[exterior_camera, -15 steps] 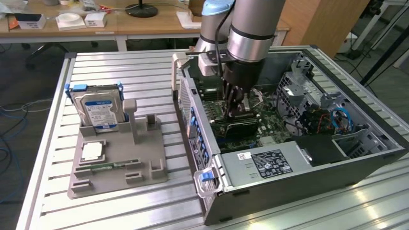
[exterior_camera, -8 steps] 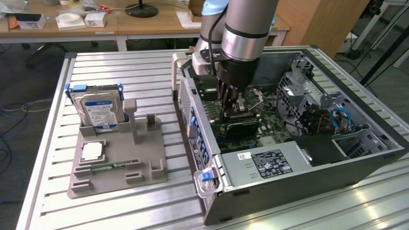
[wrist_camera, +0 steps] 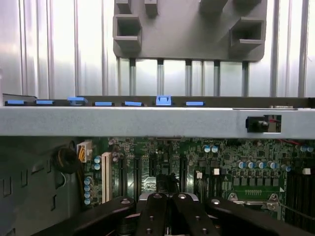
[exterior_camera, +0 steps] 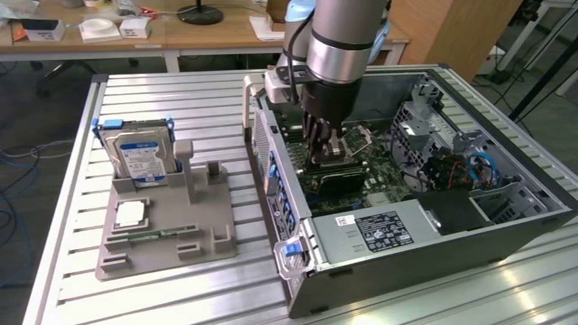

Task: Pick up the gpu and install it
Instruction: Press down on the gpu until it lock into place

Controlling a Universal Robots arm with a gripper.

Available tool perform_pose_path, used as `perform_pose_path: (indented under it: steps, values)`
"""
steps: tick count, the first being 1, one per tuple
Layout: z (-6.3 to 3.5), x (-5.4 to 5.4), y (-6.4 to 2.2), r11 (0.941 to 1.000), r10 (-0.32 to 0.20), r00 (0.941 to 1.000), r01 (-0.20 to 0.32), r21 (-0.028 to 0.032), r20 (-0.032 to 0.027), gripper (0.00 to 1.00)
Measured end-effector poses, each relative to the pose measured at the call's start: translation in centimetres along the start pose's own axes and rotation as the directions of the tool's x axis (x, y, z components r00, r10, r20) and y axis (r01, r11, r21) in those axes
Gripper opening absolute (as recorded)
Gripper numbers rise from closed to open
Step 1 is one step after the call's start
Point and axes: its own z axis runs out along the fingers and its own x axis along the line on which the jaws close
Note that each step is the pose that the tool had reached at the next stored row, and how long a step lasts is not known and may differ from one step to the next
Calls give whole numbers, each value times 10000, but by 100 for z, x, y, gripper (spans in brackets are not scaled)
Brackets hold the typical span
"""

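- Power supply (exterior_camera: 380,230) with its black label fills the near end of the open computer case (exterior_camera: 298,271), which lies on its side on the table (exterior_camera: 181,101).
- Just behind it, a dark squarish piece with a green edge, which I take for the gpu (exterior_camera: 336,179), stands on the motherboard (wrist_camera: 236,167), directly under the arm.
- The gripper (exterior_camera: 327,159) hangs inside the case right above that piece, jaws clenched tight together; whether they pinch the card's top edge or merely rest over it, I cannot tell.
- Risk, as I judge it: if the card sits crooked over its slot, downward pressure could bend it or scrape the board's small parts, which crowd close around.
- A second risk: the case's left wall and the drive cage on the right hem in the arm, so any sideways drift could knock them.
- Left of the case, the grey holder (exterior_camera: 172,230) carries a memory stick (exterior_camera: 162,235) and, farther back, an upright hard drive (exterior_camera: 135,152), both well apart from the arm.
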Motion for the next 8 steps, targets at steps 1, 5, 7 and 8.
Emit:
perform_pose_path:
  steps: [1,5,7,8]
  values:
    - [-18,1,12,10000,1,10000,-1,-6,8,11]
    - [-48,-1,86,10000,10,10000,-10,-9,16,11]
    - [-49,-18,158,10000,17,10000,-17,-10,15,11]
    - [-49,-27,193,10000,18,10000,-18,-10,15,11]
